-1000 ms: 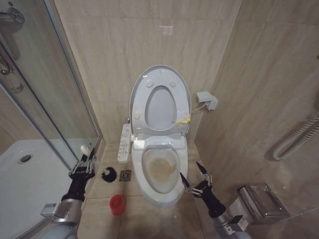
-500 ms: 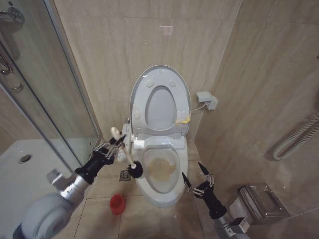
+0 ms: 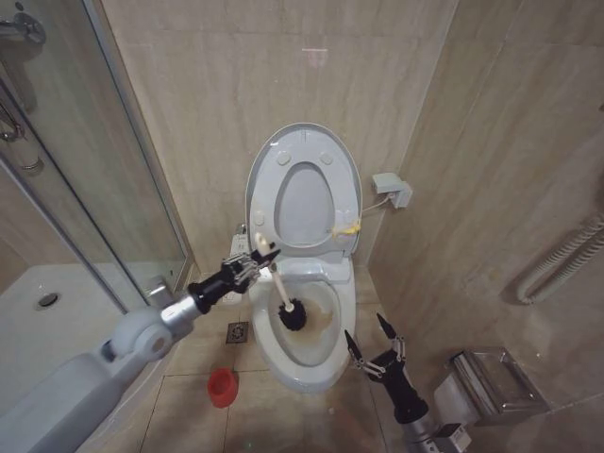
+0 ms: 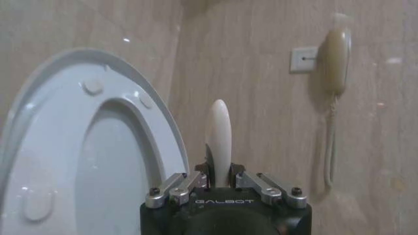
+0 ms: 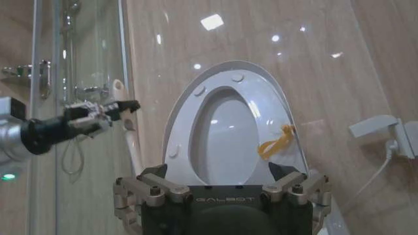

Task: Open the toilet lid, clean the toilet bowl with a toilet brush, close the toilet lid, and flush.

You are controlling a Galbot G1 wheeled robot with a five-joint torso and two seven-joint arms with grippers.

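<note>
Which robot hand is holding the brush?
The left tool, out over the toilet bowl, grips the toilet brush. The right tool is open beside the bowl.

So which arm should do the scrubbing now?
Left. Its gripper is shut on the white-handled, dark-bristled toilet brush, head already inside the stained white ceramic bowl. The right gripper waits open beside it.

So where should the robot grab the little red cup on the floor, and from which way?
Probably by its rim, coming straight down from above. The red cup holder stands upright and open-topped on the floor tiles, left of the toilet bowl, with nothing touching it. The left gripper is busy holding the toilet brush.
</note>
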